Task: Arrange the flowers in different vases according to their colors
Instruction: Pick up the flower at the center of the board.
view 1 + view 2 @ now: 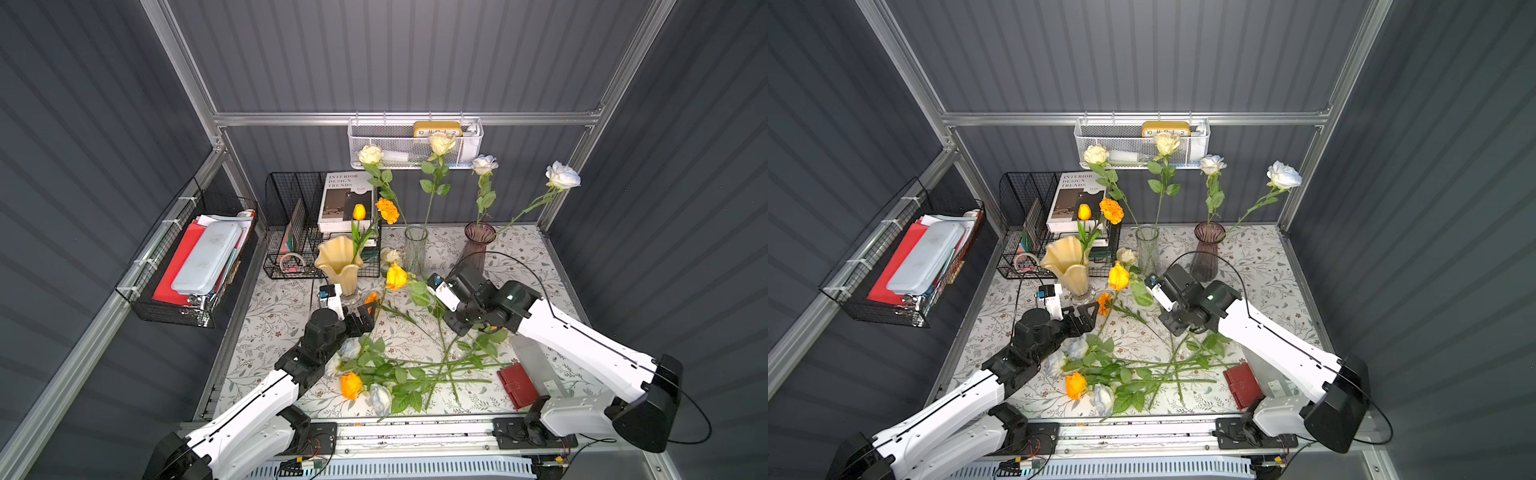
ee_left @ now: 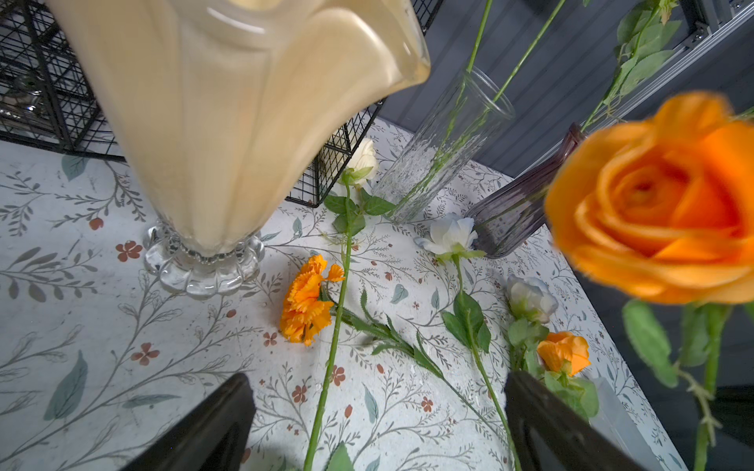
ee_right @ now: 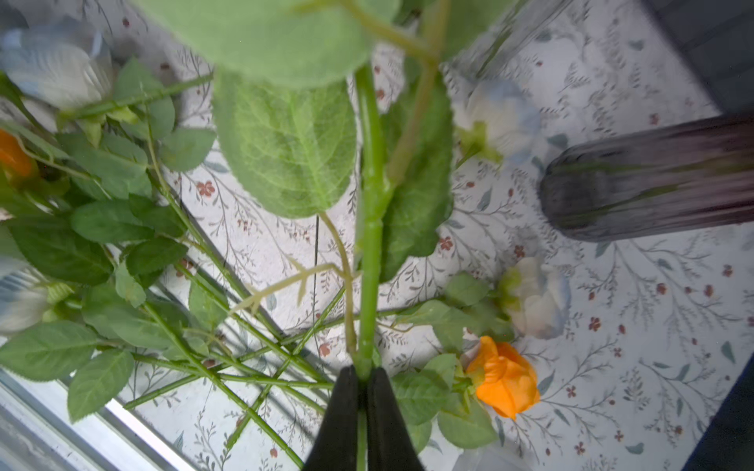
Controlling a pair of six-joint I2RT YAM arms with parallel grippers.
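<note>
While R pincer [image 3: 362, 373] pinches its stem, orange rose [image 1: 396, 277] leans far over, bloom to the left; L pincer [image 2: 377, 383] spread.

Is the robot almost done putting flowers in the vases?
Not yet. Done: two orange blooms in the pale yellow wavy vase, two cream roses in the clear glass cylinder vase, two white roses in the ribbed purple vase. In hand: the right gripper pinches the stem of an orange rose. Remaining: many flowers lie on the floral tablecloth.
</note>
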